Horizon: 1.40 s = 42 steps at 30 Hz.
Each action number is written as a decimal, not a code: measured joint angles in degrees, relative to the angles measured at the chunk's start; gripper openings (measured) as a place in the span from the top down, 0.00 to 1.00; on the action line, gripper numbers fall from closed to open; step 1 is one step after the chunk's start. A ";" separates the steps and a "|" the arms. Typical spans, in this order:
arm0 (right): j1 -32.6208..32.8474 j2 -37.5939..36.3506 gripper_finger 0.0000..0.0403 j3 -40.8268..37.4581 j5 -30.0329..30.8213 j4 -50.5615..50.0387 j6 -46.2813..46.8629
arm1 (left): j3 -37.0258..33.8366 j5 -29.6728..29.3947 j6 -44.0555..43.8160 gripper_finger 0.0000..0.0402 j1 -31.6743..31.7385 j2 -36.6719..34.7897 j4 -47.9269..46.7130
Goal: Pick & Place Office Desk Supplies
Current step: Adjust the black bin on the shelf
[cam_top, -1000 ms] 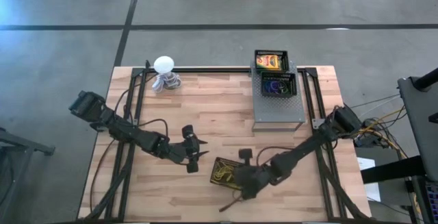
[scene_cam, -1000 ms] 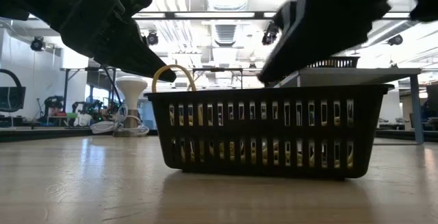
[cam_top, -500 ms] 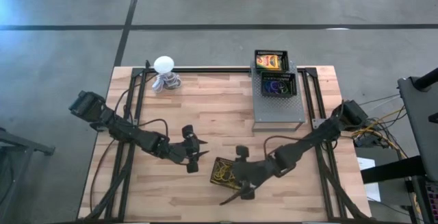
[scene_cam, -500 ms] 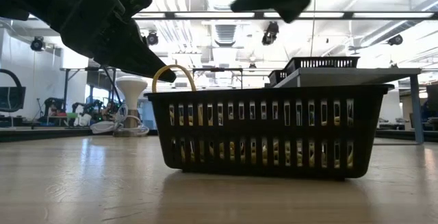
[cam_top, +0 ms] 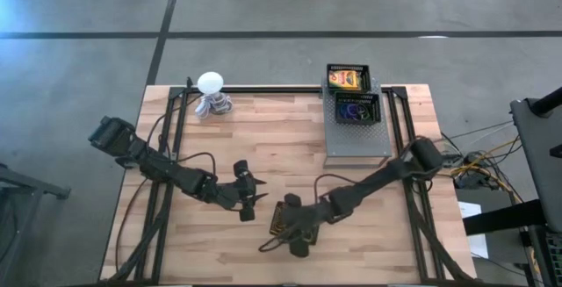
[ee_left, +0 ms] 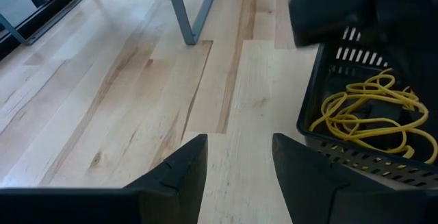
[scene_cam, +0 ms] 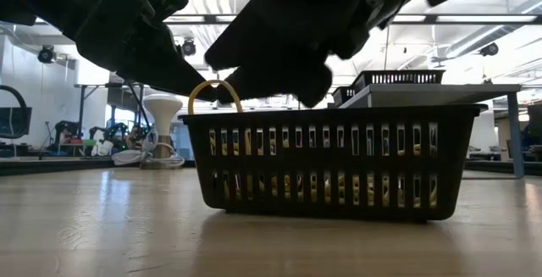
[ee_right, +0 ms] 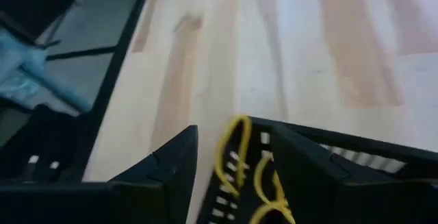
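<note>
Black mesh basket [scene_cam: 330, 163] near the surface's [cam_top: 263, 138] front edge, yellow rubber bands [ee_left: 369, 114] inside, one looping over the rim. Right gripper [cam_top: 294, 239] above it, fingers apart; left gripper [cam_top: 250, 201] just beside, fingers apart too. Loads of bare wood elsewhere.

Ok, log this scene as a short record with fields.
table: wooden top
near basket: black, holds yellow rubber bands
shelf: grey, two baskets on it
far basket: yellow-and-green box
second basket: coloured rings
left gripper: open, beside near basket
right gripper: open, over near basket's rim
white ball-topped object: far left
</note>
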 joint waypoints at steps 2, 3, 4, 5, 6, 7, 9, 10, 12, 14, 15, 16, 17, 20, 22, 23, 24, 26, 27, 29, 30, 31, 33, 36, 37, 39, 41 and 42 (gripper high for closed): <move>-0.27 1.77 0.56 1.32 -2.01 -0.02 -0.08 | 0.00 0.00 0.00 0.58 0.00 0.00 0.00; -0.37 2.44 0.57 1.86 -2.55 -0.15 -0.12 | 0.00 0.02 0.00 0.58 0.00 0.00 0.02; -0.41 3.05 0.59 2.33 -2.85 -0.83 -0.18 | 0.00 0.02 0.01 0.58 0.00 0.00 0.02; -0.47 3.36 0.60 2.79 -2.95 -1.75 -0.29 | 0.00 0.01 0.00 0.58 0.00 0.00 0.02; -0.54 3.37 0.63 3.16 -3.00 -2.58 -0.49 | 0.00 0.02 0.00 0.58 0.00 0.00 0.03; -0.58 3.11 0.66 3.42 -2.79 -3.51 -0.65 | 0.00 0.02 0.00 0.58 0.00 0.00 0.01; -0.66 2.39 0.75 4.07 -1.87 -4.94 -0.84 | 0.00 0.02 0.00 0.58 0.00 0.00 -0.02; -0.66 1.83 0.80 4.28 -1.05 -5.92 -1.06 | 0.00 0.02 0.00 0.58 0.00 0.00 -0.07; -0.63 0.73 0.90 4.33 0.36 -7.94 -2.25 | 0.00 0.02 0.02 0.58 0.00 0.00 -0.07; -0.46 -0.57 0.96 4.25 1.42 -9.63 -3.09 | 0.00 0.02 0.02 0.58 0.00 0.00 -0.09; -0.45 -1.18 0.96 4.17 1.92 -10.66 -3.02 | 0.00 0.02 0.02 0.58 0.00 0.00 -0.11; -0.43 -1.91 0.97 4.16 2.85 -11.85 -2.70 | 0.00 0.02 0.02 0.58 0.00 0.00 -0.12; -0.29 -2.63 0.97 4.12 4.21 -14.00 -2.14 | 0.00 0.02 0.02 0.58 0.00 0.00 -0.25; -0.05 -3.67 0.98 3.97 7.25 -22.28 0.37 | 0.00 0.02 0.02 0.58 0.00 0.00 -0.37; 0.11 -3.94 0.98 3.68 7.37 -27.47 2.41 | 0.00 0.02 0.02 0.58 0.00 0.00 -0.37; 0.29 -3.99 0.98 3.63 7.42 -28.84 3.33 | 0.00 0.02 0.02 0.58 0.00 0.00 -0.42; 0.47 -4.13 0.98 3.63 7.26 -29.47 4.14 | 0.00 0.02 0.02 0.58 0.00 0.00 -0.44; 0.88 -4.61 0.98 3.65 6.95 -30.68 4.87 | 0.00 0.02 0.02 0.58 0.00 0.00 -0.44; 1.04 -4.73 0.97 3.93 6.77 -30.66 4.92 | 0.00 0.02 0.02 0.58 0.00 0.00 -0.44; 1.11 -5.24 0.95 4.38 6.34 -31.31 4.68 | 0.00 0.02 0.02 0.58 0.00 0.00 -0.44; 1.09 -5.52 0.93 4.70 6.36 -31.80 4.48 | 0.00 0.02 0.02 0.58 0.00 0.00 -0.40; 1.07 -5.84 0.91 5.07 6.38 -31.81 4.27 | 0.00 0.02 0.02 0.58 0.00 0.00 -0.39; 1.03 -6.64 0.85 5.48 6.20 -31.68 4.22 | 0.00 0.02 0.02 0.58 0.00 0.00 -0.39; 1.21 -7.64 0.76 6.08 3.79 -34.28 5.27 | -0.12 0.02 0.04 0.58 0.00 0.00 -0.37; 1.48 -8.08 0.72 6.19 3.60 -36.14 6.89 | -0.24 0.02 0.02 0.58 0.00 0.00 -0.29; 2.20 -9.06 0.68 6.19 3.48 -40.14 10.40 | -0.51 0.02 0.02 0.58 0.00 0.00 -0.30; 3.26 -9.83 0.64 6.21 4.72 -43.87 13.97 | -0.78 -0.05 0.00 0.58 0.00 0.00 -0.04; 4.02 -10.03 0.63 6.21 6.75 -45.73 15.57 | -0.79 -0.19 0.00 0.58 0.00 0.00 -0.02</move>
